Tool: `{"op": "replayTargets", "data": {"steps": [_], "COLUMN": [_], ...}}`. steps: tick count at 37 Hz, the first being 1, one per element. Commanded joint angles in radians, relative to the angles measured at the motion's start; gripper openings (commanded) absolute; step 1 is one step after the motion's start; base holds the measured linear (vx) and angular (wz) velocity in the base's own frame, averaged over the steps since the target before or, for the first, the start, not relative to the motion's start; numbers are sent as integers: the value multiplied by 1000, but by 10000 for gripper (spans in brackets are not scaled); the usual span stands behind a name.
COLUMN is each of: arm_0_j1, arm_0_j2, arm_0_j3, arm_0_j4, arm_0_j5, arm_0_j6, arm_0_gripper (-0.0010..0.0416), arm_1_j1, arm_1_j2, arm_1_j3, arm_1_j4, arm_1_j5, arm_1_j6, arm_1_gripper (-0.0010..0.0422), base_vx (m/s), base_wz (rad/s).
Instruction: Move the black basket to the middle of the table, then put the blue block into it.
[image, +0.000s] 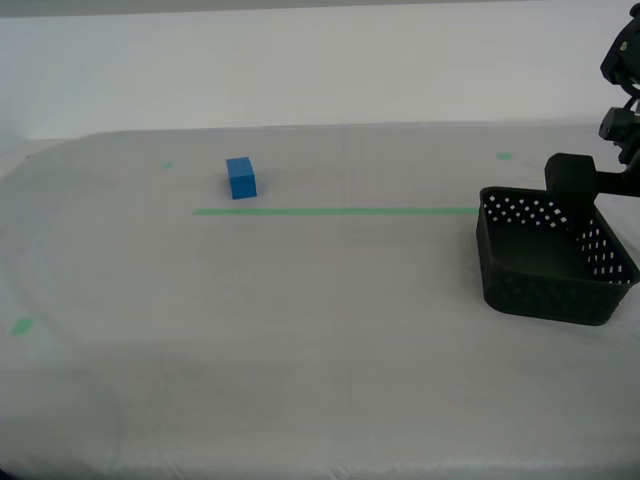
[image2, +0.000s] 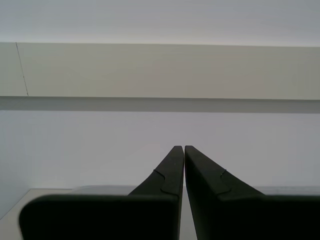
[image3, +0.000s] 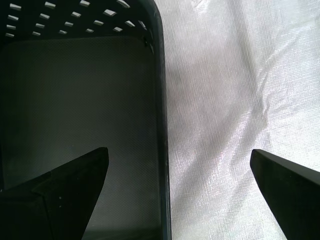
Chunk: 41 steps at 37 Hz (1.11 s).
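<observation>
The black basket (image: 545, 290) stands on the table (image: 300, 350) at the exterior view's right, empty. The blue block (image: 240, 178) lies far from it toward the left, just behind the green tape line (image: 335, 211). My first gripper (image: 572, 185) is at the basket's far wall. In the first wrist view it (image3: 178, 151) is open and straddles the basket's wall (image3: 162, 100), one finger inside and one over the cloth (image3: 230, 100) outside. My second gripper (image2: 181, 147) is shut and empty, pointing at a pale wall; it does not show in the exterior view.
Small green tape marks lie at the back left (image: 167, 165), back right (image: 504, 156) and near left (image: 20, 326). The table's rounded left edge curves in at the exterior view's left. A pale wall runs behind the table.
</observation>
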Motion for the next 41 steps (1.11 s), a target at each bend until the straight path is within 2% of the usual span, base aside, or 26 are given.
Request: {"op": "replayTargets", "data": {"steps": [1,17,25,41], "arm_0_j1": [16,55,59,66], "arm_0_j2": [0,0,0,0], "arm_0_j3": [0,-30,-69,-79], "arm_0_j4": [3,53,92,97], "arm_0_j5": [29,65,66,78], "arm_0_j6": [0,1,1,-9], "arm_0_gripper": [397,398,398,396], "arm_1_j1": [0,0,0,0], "arm_1_j2": [0,0,0,0], "arm_1_j3": [0,0,0,0], "arm_1_j4": [6,6,6,6], "arm_1_j5": [-1,-1,-1,-1], "arm_1_j6": [2,2,2,2], "arm_1_gripper": [0,0,0,0], "base_vx": [0,0,0,0], "base_wz": [0,0,0,0]}}
